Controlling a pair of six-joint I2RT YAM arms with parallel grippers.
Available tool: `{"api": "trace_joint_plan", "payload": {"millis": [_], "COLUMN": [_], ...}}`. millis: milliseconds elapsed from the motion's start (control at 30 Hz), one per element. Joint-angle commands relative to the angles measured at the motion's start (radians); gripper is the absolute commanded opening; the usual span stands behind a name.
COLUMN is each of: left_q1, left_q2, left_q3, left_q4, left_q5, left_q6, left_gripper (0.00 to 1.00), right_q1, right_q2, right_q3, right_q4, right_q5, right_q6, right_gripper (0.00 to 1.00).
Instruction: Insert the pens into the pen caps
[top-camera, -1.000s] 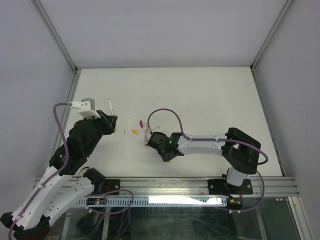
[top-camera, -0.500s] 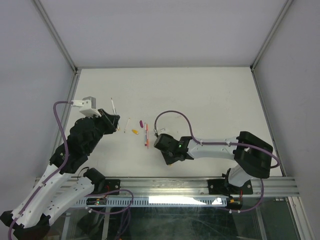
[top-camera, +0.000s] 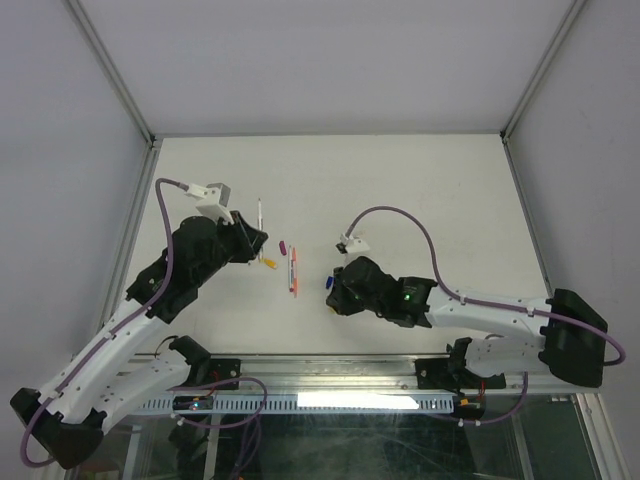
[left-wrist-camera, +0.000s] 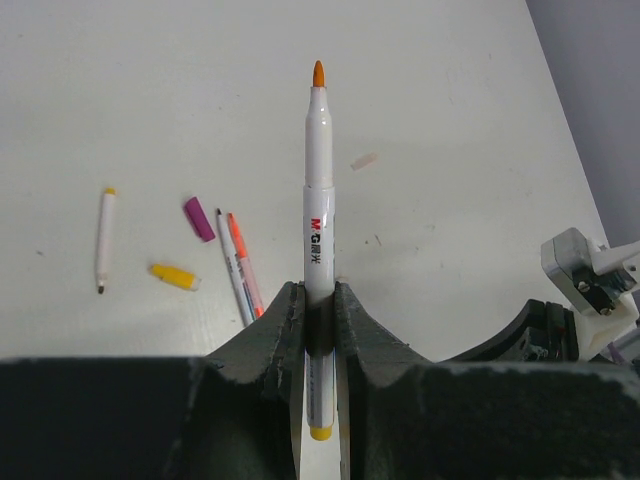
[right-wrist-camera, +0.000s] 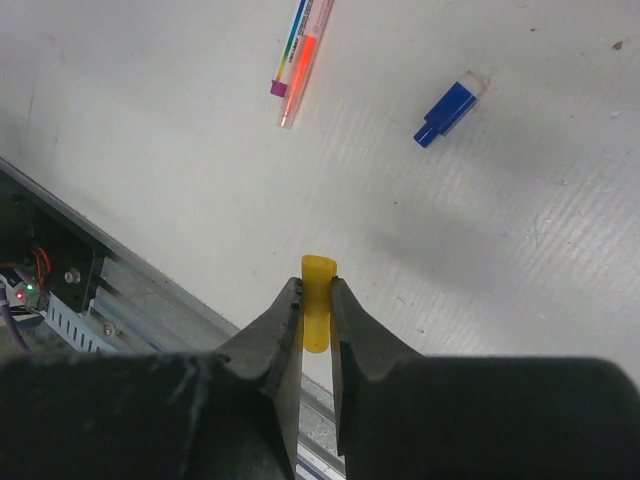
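Inside left gripper (left-wrist-camera: 318, 300) sits an orange-tipped pen (left-wrist-camera: 319, 180).

The white barrel of the orange-tipped pen (left-wrist-camera: 319, 230) carries a small printed "M&G" brand mark, followed by characters too small to read.

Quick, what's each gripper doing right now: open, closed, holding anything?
Left gripper: closed, holding the orange-tipped pen.
Right gripper: closed, holding a yellow pen cap.
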Motion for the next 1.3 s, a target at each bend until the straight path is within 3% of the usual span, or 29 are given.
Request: {"api": "trace_joint_plan", "payload": {"millis": [0, 167, 467, 767, 1033, 1267], "left_q1": [0.006, -0.010, -0.108, -0.133, -0.133, -0.133], "left_q2": [0.015, 0.023, 0.052, 0.010, -0.009, -0.007], "left_q3": [0.002, -0.048, -0.117, -0.182, -0.212, -0.196], "left_q4": [0.134, 0.201, 0.314, 0.442, 0.563, 0.625], "left_q5": [0.101, 0.148, 0.184, 0.299, 0.479, 0.620], "left_q6": [0.000, -0.031, -0.046, 0.037, 0.084, 0.081], "left_gripper": [0.00, 0.00, 0.00, 0.00, 0.00, 0.00], "right_q1": [-0.004, -0.012, -0.017, -0.016, -0.017, -0.019], "right_q2": [-0.091, -0.160, -0.380, -0.380, -0.451, -0.380], "right_q3": [-0.042, -0.056, -0.148, -0.131, -0.131, -0.023], "right_q4": [0.101, 0.024, 0.159, 0.159, 0.455, 0.718], "right_q5": [0.113, 0.218, 0.295, 0.263, 0.318, 0.379], "right_q6": [0.054, 0.135, 0.148, 0.070, 0.012, -0.061], "right_gripper": [0.00, 0.00, 0.00, 0.00, 0.00, 0.00]}}
